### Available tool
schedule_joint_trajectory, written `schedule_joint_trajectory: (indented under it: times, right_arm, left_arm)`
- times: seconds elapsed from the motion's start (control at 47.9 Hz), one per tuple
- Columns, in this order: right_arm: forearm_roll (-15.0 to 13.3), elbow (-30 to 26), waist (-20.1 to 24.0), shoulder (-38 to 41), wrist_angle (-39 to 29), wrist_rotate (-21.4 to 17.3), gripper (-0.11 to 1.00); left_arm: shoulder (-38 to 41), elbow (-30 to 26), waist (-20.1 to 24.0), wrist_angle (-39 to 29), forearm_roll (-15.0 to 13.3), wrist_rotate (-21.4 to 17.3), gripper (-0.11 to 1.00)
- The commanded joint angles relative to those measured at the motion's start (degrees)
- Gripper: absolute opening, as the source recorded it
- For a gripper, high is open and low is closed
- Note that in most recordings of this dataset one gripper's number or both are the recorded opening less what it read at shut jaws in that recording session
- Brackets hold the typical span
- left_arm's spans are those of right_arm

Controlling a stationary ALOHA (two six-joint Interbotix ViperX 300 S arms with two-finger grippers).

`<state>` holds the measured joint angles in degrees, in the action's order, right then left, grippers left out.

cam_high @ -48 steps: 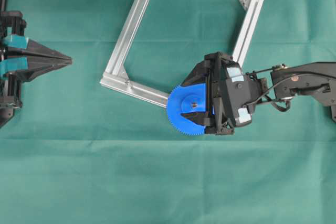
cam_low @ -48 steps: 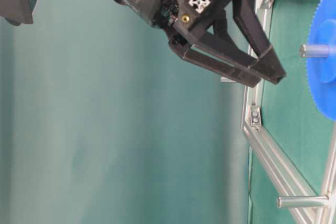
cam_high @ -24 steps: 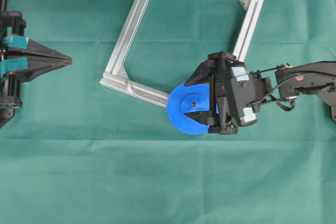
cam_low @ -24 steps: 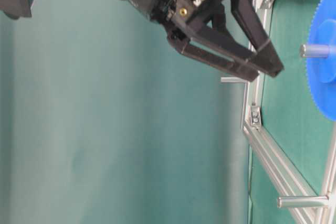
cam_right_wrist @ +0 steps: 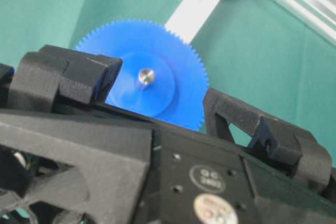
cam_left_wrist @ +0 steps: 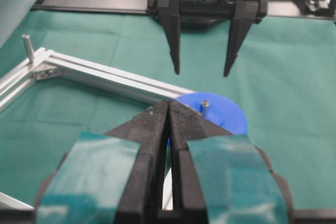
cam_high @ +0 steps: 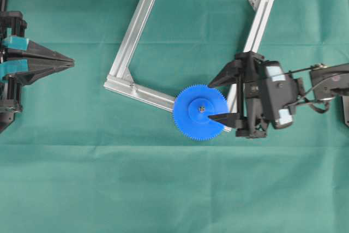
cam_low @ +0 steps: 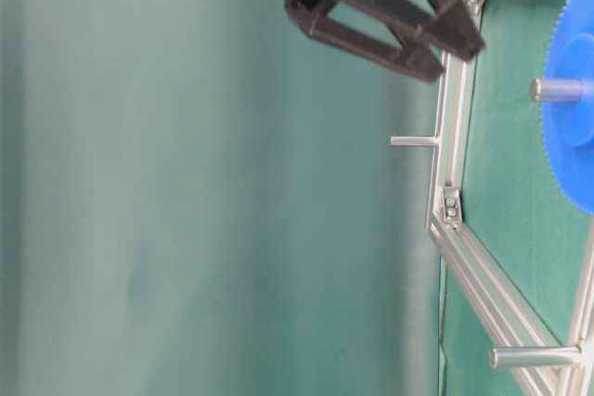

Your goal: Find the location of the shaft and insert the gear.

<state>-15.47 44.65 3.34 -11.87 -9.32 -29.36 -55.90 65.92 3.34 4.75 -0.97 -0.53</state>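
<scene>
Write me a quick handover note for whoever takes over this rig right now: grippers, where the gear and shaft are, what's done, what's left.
Left gripper: shut, empty, parked at the left edge.
Right gripper: open, empty, raised clear above the gear.
Gear: seated flat at the aluminium frame's lower corner, the shaft poking up through its hub.
Done: insertion looks complete, gear released.
Left: probably only parking the right arm; check that the gear sits fully down.

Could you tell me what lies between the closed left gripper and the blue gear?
Overhead, only green cloth and the aluminium frame lie between left gripper and gear.
</scene>
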Motion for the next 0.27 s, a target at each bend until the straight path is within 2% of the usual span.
schedule_joint_trajectory:
  times: [0.0, 0.25]
  right_arm:
    - [0.1, 0.5, 0.1, -2.7, 0.4, -0.1, 0.81]
    - [0.2, 3.3, 0.0, -5.9, -0.2, -0.1, 0.81]
  left_arm:
    - [-0.1, -1.6, 0.2, 0.3, 0.0, 0.1, 0.01]
    - [-0.3, -1.6, 0.2, 0.4, 0.0, 0.1, 0.01]
